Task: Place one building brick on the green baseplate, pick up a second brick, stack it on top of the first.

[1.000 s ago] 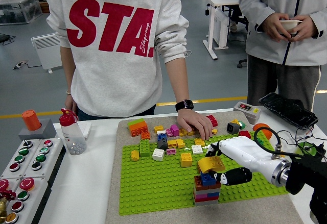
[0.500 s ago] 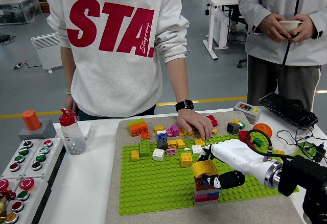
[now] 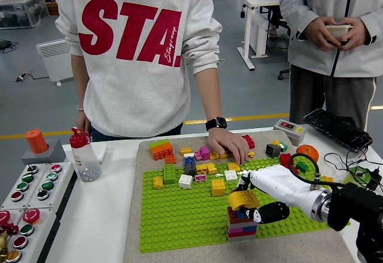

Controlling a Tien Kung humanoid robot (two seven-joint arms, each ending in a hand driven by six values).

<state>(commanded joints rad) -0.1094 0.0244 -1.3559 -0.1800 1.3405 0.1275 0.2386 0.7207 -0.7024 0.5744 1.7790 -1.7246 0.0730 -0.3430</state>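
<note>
A green baseplate (image 3: 179, 215) lies on a grey mat in the middle of the table. On its near right part stands a stack of bricks (image 3: 242, 224), brown and blue over pink and red layers. A yellow brick (image 3: 242, 200) sits tilted on top of that stack, held by my right hand (image 3: 250, 198), whose black fingers are shut on it from the right. Several loose bricks (image 3: 191, 168) in orange, green, yellow, pink and white lie along the plate's far edge. My left arm is out of view.
A person in a grey sweatshirt stands at the far side, one hand (image 3: 229, 144) resting on the loose bricks. A clear bottle (image 3: 86, 157) with a red cap and a button panel (image 3: 27, 194) are at the left. Cables (image 3: 353, 176) and small boxes lie at the right.
My right hand moved left and down with the yellow brick, bringing it from above the stack onto the stack's top, where it now rests tilted.
</note>
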